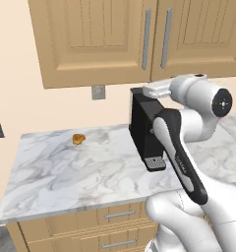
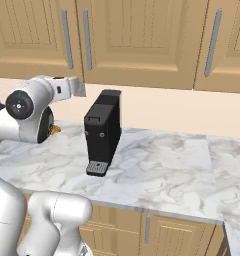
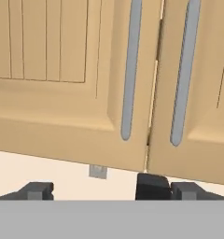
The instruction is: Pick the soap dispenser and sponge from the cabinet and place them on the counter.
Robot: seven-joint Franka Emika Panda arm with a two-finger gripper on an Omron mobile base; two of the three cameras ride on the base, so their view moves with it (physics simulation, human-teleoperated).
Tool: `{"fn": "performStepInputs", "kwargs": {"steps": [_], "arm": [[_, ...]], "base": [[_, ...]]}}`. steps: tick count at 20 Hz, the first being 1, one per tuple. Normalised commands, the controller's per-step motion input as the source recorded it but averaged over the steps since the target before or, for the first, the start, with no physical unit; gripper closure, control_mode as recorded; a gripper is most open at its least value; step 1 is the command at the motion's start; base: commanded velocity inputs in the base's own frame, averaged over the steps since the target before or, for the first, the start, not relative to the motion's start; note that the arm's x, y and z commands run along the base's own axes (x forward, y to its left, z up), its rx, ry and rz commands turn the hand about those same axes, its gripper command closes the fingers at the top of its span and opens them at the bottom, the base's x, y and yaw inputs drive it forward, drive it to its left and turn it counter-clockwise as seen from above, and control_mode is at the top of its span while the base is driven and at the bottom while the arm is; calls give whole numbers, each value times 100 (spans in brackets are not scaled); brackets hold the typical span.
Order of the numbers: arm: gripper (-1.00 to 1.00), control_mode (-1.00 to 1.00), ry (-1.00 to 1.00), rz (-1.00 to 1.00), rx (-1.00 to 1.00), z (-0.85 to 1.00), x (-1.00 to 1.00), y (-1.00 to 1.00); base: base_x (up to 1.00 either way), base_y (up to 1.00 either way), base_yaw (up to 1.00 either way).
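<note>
In the left base view, the light-wood wall cabinet (image 1: 100, 44) hangs shut above the veined marble counter (image 1: 66, 172); an orange-brown lump (image 1: 78, 139) sits near its back edge. The right base view shows the black coffee machine (image 2: 103, 132) more clearly. In the hand view, the gripper (image 3: 111, 191) faces the grey bar handles (image 3: 130, 70), fingers spread, holding nothing.

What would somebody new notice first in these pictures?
Probably the black coffee machine standing alone on the marble counter, right beneath the closed light-wood cabinet with its long grey bar handles. Next, the white arm raised in front of it, its pincer aimed at the seam between the two doors. A small orange-brown lump lies far left on the counter.
</note>
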Motion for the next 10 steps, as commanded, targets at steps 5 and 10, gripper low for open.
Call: {"fn": "performStepInputs", "kwargs": {"steps": [5, 10], "arm": [[-100, -100, -24, -1, 0, 23, 14, 11], [-100, -100, -22, 0, 0, 23, 15, 5]], "base": [[0, 0, 0], [0, 0, 0]]}}
